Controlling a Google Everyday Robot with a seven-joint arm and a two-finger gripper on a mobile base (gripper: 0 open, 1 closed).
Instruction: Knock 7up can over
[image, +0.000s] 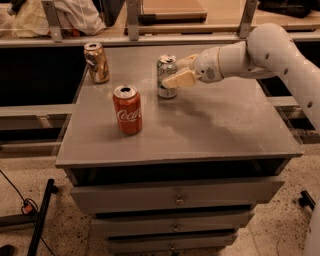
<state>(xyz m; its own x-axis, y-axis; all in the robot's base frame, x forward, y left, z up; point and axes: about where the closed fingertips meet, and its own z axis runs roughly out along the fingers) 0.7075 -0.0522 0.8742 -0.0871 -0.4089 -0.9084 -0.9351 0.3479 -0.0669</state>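
The 7up can, silvery-white with green markings, stands upright on the grey cabinet top at the middle back. My gripper reaches in from the right on a white arm. Its cream fingers are at the can's right side and seem to touch it.
A red Coca-Cola can stands upright in front and left of the 7up can. A gold-brown can stands at the back left corner. A rail with posts runs behind the cabinet. Drawers sit below the top.
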